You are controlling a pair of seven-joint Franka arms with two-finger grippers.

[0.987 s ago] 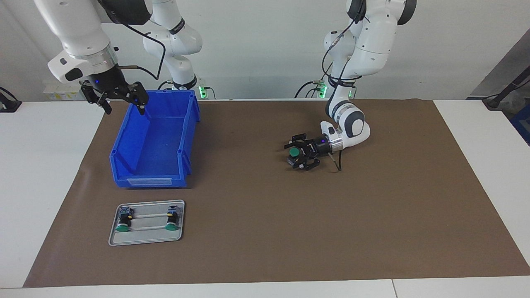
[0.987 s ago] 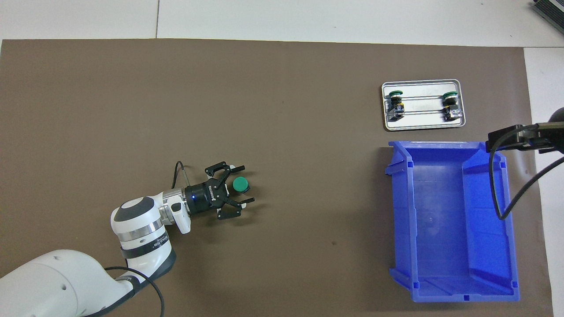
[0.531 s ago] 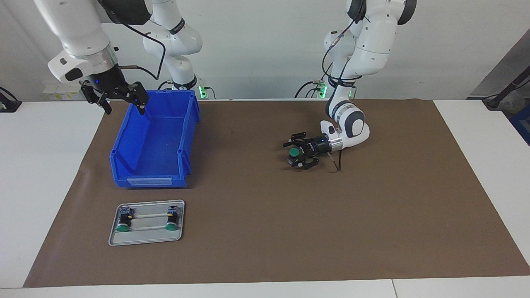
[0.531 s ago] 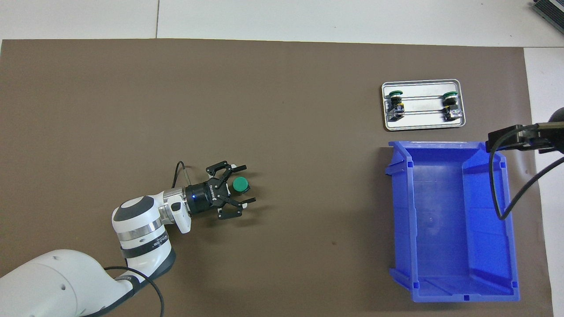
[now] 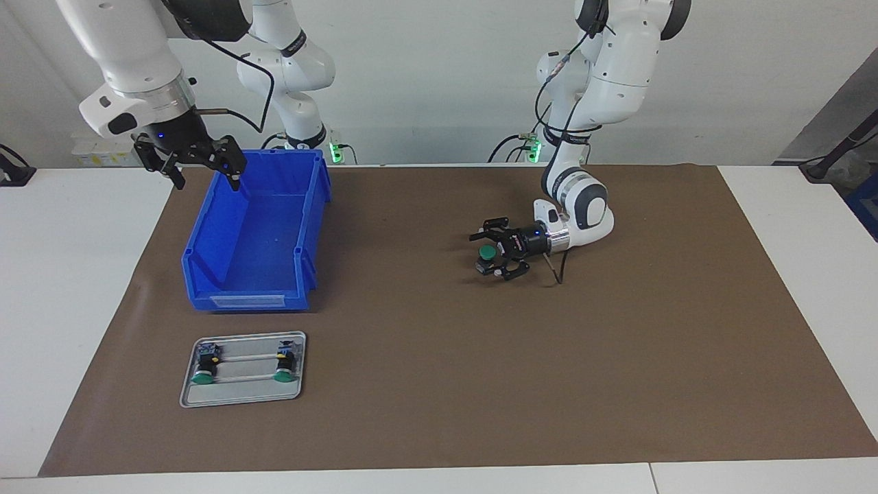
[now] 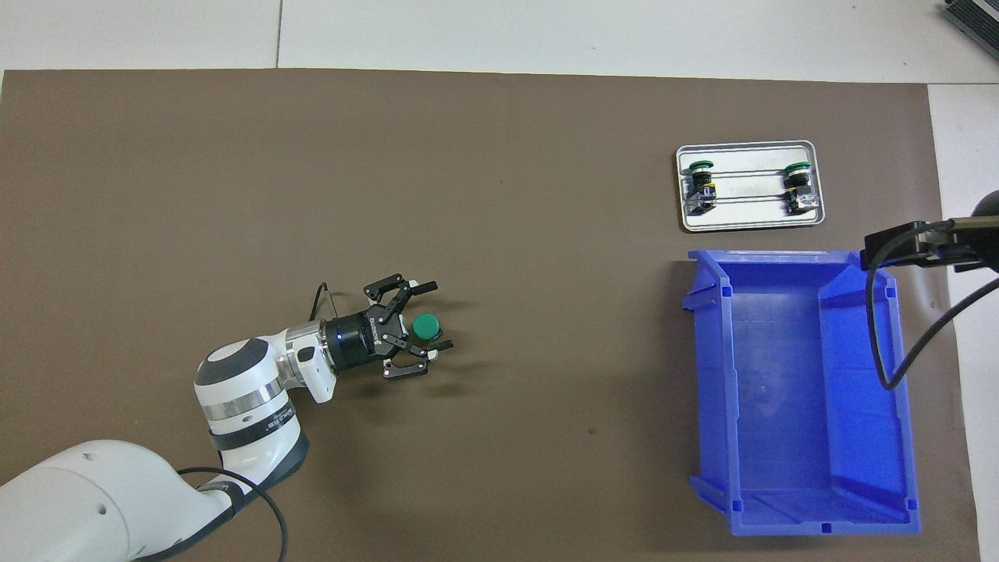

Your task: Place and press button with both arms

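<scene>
My left gripper (image 5: 488, 254) lies low over the brown mat (image 5: 439, 384), its black fingers (image 6: 421, 287) spread wide on either side of the small green-capped push-button (image 6: 425, 328), which stands upright on the mat between them; I cannot tell whether a finger touches it. My right gripper (image 5: 202, 171) waits raised with its fingers spread apart over the rim of the empty blue plastic bin (image 5: 257, 237) at the right arm's end. Just farther from the robots than the bin lies a flat grey metal tray (image 5: 243, 394) carrying two more green-capped buttons (image 5: 202, 376).
</scene>
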